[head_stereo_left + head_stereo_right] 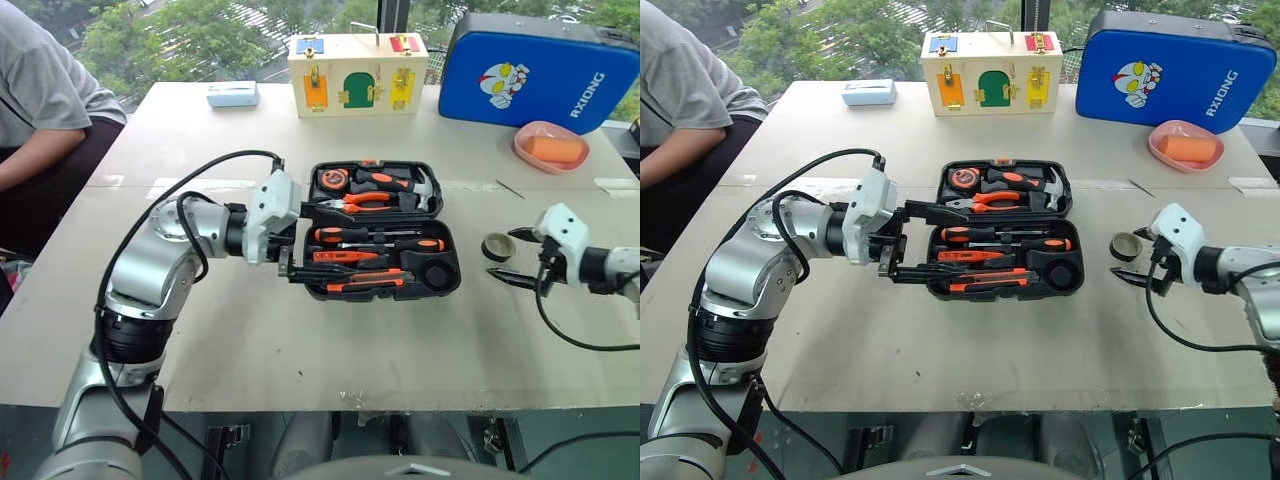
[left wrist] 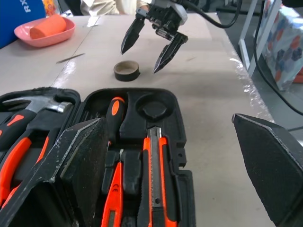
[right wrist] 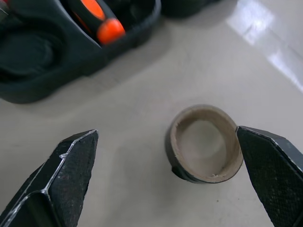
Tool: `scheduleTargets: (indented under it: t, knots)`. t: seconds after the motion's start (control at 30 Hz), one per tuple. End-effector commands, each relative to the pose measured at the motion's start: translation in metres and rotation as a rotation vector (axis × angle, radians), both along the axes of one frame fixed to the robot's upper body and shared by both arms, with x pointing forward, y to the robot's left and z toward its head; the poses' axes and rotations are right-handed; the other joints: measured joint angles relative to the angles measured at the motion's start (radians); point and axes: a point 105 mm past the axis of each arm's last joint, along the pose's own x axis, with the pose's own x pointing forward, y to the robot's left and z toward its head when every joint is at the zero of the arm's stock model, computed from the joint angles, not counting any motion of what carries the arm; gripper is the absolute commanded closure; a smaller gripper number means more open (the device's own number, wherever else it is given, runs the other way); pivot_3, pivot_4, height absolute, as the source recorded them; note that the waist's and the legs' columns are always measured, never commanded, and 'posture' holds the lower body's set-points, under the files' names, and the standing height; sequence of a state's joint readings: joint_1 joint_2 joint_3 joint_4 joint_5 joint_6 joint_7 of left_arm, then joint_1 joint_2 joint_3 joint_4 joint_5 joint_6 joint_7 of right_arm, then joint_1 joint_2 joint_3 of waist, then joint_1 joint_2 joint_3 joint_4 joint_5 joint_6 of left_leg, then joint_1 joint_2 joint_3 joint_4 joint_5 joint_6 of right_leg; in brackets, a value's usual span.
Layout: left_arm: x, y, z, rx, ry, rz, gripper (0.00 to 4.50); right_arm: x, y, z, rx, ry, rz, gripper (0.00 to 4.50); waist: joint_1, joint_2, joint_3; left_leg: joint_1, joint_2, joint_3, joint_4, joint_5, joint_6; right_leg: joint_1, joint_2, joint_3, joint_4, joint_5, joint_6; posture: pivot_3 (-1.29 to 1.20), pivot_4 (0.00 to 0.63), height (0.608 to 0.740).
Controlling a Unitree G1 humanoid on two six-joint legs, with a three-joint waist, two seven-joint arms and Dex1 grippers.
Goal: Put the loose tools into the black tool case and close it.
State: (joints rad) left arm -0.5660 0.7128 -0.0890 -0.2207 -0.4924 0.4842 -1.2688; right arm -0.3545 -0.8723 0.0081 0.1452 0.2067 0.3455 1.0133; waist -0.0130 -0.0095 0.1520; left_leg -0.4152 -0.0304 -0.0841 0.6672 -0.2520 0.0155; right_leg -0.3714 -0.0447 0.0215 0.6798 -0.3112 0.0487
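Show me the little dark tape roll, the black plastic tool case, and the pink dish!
small dark tape roll (image 3: 203, 144), right wrist view, cardboard inner ring.
black moulded-plastic tool case (image 1: 445, 285), left eye view, front corner rim.
pink oval dish (image 1: 530, 140), left eye view, near rim.

Beige table (image 1: 300, 350) before a window (image 1: 200, 30) showing green trees (image 1: 130, 35).

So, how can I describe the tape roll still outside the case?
Find the open black tool case mid-table. On the bare tabletop beside it, toward the robot's right, lies the tape roll. It is a small dark ring with a cardboard core, the one loose tool outside.
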Motion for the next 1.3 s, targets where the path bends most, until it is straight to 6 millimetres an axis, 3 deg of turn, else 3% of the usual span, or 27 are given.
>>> scheduleTargets:
  t: [0.03,0.13,0.37,0.47,0.53,0.57,0.7,0.8,0.9,1.03,1.3]
  knots:
    - [0.002,0.003,0.009,-0.006,-0.048,0.004,0.00,0.008,-0.004,0.002,-0.029,-0.024,-0.018,0.86,-0.001,0.000,0.000,0.000,0.000,0.000,0.000,0.000,0.000,0.000,0.000,0.000,0.000,0.000,0.000,0.00,0.150,0.735]
    - [0.004,0.006,0.007,-0.009,-0.050,0.016,0.00,0.011,-0.003,0.000,-0.033,-0.031,-0.016,2.32,0.000,0.000,0.000,0.000,0.000,0.000,0.000,0.000,0.000,0.000,0.000,0.000,0.000,0.000,0.000,0.00,0.150,0.735]
    - [0.004,0.007,0.001,-0.007,-0.047,0.017,0.00,0.020,0.006,-0.006,-0.036,-0.050,0.000,2.32,-0.002,0.000,0.000,0.001,0.000,0.001,0.000,0.000,0.000,0.000,0.000,0.000,0.001,0.000,0.000,0.00,0.150,0.735]
    - [0.002,0.004,0.001,-0.014,-0.046,0.010,0.00,0.020,0.006,-0.007,-0.034,-0.050,0.003,3.11,-0.001,0.000,0.000,0.000,0.000,0.001,0.000,0.000,0.000,-0.001,0.000,0.000,0.001,0.000,0.000,0.00,0.150,0.735]
    - [0.001,0.002,0.003,-0.022,-0.043,0.002,0.00,0.019,0.006,-0.005,-0.029,-0.050,0.008,4.17,-0.001,0.000,0.000,0.001,0.000,0.001,0.000,0.000,0.000,-0.001,0.000,0.000,0.001,0.000,0.000,0.00,0.150,0.735]
    - [0.000,0.001,0.004,-0.026,-0.046,-0.004,0.00,0.018,0.006,-0.002,-0.026,-0.052,0.011,4.46,-0.001,0.000,0.000,0.001,0.000,0.001,0.000,0.000,0.000,-0.001,0.000,0.000,0.001,0.000,0.000,0.00,0.150,0.735]
    - [-0.003,-0.002,0.006,-0.034,-0.068,-0.030,0.00,0.016,0.008,0.013,-0.003,-0.077,0.035,4.46,-0.001,0.001,0.000,0.001,0.000,0.001,0.000,0.000,0.000,-0.001,0.000,0.000,0.001,0.000,0.000,0.00,0.150,0.735]
    - [-0.006,-0.004,0.007,-0.031,-0.064,-0.040,0.00,-0.004,0.036,0.046,0.083,-0.106,0.213,4.46,-0.001,0.003,0.002,0.000,0.000,0.000,0.000,0.000,0.000,-0.001,0.000,0.000,0.001,0.000,0.000,0.00,0.150,0.735]
    - [-0.008,-0.004,0.006,-0.020,-0.062,-0.051,0.00,-0.034,0.066,0.060,0.105,-0.073,0.407,4.46,-0.001,0.004,0.002,0.000,0.000,0.000,0.000,0.000,0.000,-0.001,0.000,0.000,0.001,0.000,0.000,0.00,0.150,0.735]
    - [-0.011,-0.010,0.002,-0.018,-0.063,-0.070,0.00,-0.047,0.096,0.056,0.067,-0.090,0.508,4.46,-0.001,0.004,0.002,0.000,0.001,-0.001,-0.001,-0.002,0.004,-0.001,0.000,0.000,0.001,0.000,0.000,0.00,0.150,0.735]
    - [-0.014,-0.012,0.001,-0.003,-0.059,-0.079,0.00,-0.049,0.118,0.028,0.012,-0.029,0.553,4.46,0.001,0.004,0.002,0.000,0.000,-0.001,0.000,0.000,0.000,-0.001,0.000,0.000,0.001,0.000,0.000,0.00,0.150,0.735]
